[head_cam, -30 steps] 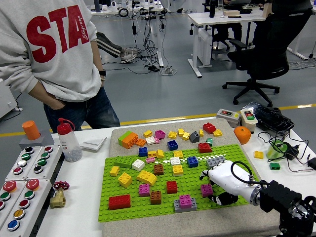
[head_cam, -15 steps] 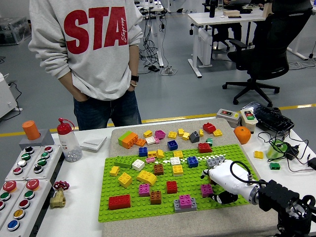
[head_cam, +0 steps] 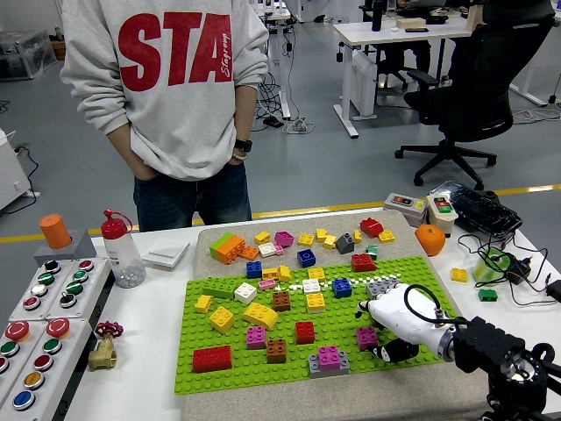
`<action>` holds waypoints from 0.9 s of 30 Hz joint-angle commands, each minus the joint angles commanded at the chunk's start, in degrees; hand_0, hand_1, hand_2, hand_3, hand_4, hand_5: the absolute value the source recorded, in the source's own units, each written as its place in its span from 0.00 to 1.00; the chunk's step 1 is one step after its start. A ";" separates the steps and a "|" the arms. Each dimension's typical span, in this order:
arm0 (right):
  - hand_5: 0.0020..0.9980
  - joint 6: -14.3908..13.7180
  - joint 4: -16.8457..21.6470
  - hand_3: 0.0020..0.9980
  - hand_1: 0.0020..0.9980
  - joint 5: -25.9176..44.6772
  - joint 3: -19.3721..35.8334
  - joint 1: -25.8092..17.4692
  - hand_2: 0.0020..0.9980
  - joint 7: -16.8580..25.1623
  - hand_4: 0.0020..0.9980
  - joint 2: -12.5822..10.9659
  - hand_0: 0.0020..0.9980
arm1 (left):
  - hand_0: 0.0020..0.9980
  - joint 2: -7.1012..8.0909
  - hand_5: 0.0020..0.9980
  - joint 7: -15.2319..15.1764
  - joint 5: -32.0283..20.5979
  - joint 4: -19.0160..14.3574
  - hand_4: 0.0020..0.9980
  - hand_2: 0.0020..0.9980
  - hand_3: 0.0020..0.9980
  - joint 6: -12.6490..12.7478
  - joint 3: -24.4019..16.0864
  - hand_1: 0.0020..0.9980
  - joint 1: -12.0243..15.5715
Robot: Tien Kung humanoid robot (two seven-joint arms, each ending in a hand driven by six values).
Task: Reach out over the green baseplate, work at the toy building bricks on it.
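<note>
My right robot hand (head_cam: 392, 326), at the green baseplate's (head_cam: 263, 364) 3 o'clock edge, apparently pinches a magenta brick (head_cam: 367, 337).

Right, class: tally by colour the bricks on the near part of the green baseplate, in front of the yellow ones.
Red bricks: 2
Brown brick: 1
Magenta bricks: 2
Magenta-on-grey stack: 1
Total: 6

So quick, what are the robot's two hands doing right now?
Left hand: not in the picture.
Right hand: low over the green baseplate beside a magenta brick; can't tell whether its fingers grip anything.
</note>
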 joint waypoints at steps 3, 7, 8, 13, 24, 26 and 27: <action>0.38 0.08 -0.31 0.64 0.42 0.00 -0.10 0.17 0.42 -0.07 0.71 0.10 0.68 | 0.66 -0.01 1.00 -0.03 -0.03 0.01 0.36 0.62 0.45 0.02 0.00 0.61 -0.03; 0.38 0.26 -0.61 0.64 0.42 0.00 -0.32 0.40 0.42 -0.12 0.71 0.18 0.68 | 0.66 0.00 1.00 -0.07 -0.09 0.01 0.36 0.62 0.45 0.04 0.05 0.61 -0.06; 0.38 0.32 -0.72 0.62 0.41 0.00 -0.38 0.45 0.42 -0.13 0.71 0.21 0.68 | 0.66 0.00 1.00 -0.08 -0.09 0.02 0.36 0.62 0.45 0.04 0.04 0.61 -0.06; 0.38 0.56 -0.98 0.62 0.41 0.00 -0.50 0.58 0.42 -0.11 0.71 0.32 0.68 | 0.66 0.02 1.00 -0.12 -0.10 0.03 0.36 0.62 0.45 0.05 0.04 0.61 -0.11; 0.41 1.34 -1.40 0.60 0.40 0.00 -0.59 0.97 0.41 -0.26 0.70 0.49 0.68 | 0.66 0.13 1.00 -0.06 -0.05 0.03 0.36 0.62 0.45 0.08 -0.04 0.61 -0.33; 0.40 1.42 -1.50 0.60 0.40 0.00 -0.67 1.01 0.41 -0.28 0.70 0.55 0.68 | 0.66 0.13 1.00 -0.04 -0.01 0.03 0.36 0.62 0.45 0.08 -0.06 0.61 -0.34; 0.40 1.45 -1.53 0.60 0.40 0.00 -0.72 1.02 0.41 -0.28 0.70 0.57 0.68 | 0.66 0.13 1.00 -0.04 -0.01 0.02 0.36 0.62 0.45 0.08 -0.07 0.61 -0.34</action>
